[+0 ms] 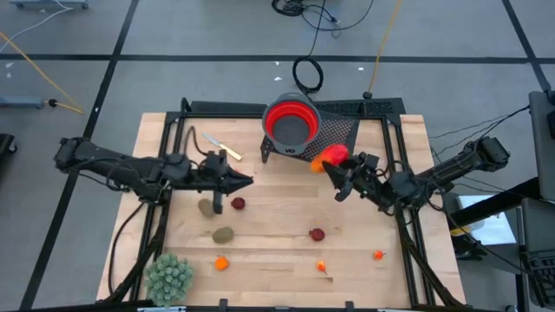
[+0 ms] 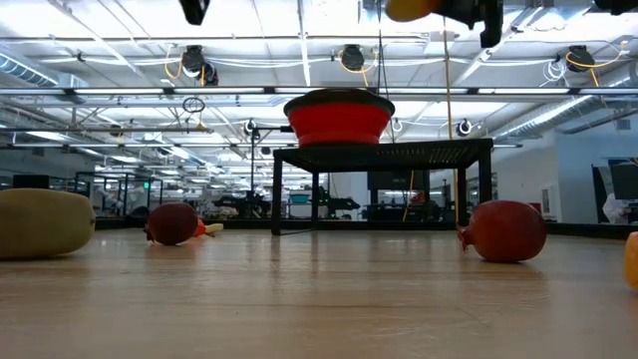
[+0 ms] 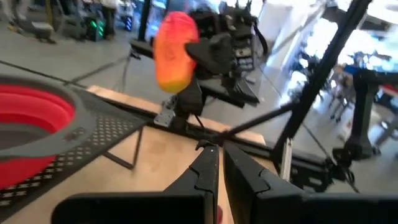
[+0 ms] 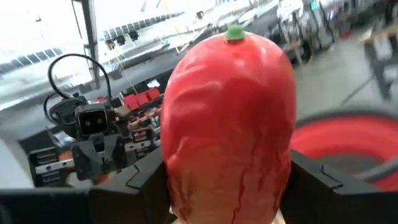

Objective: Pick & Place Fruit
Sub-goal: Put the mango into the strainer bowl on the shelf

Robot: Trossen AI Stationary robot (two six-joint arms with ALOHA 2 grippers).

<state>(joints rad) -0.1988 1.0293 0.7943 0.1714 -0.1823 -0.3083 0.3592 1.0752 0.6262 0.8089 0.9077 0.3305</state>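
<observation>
You had a wooden table (image 1: 277, 195) carrying a black mesh stand (image 1: 334, 130) at its far edge. A yellow-handled knife (image 1: 221, 147) lay near the stand. Two kiwis (image 1: 206, 206) (image 1: 223, 234) lay left of centre, a red fruit (image 1: 238, 204) beside the upper one, another (image 1: 317, 234) further right. Three orange pieces (image 1: 221, 263) (image 1: 321, 266) (image 1: 378, 255) and a spiky green ball (image 1: 169, 276) lay along the near edge.

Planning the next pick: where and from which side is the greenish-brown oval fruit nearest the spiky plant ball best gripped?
Grip the oval fruit across its narrow middle, coming straight down from above. It lies flat on the table with open wood all round, so fingers fit either side of its short width.
</observation>
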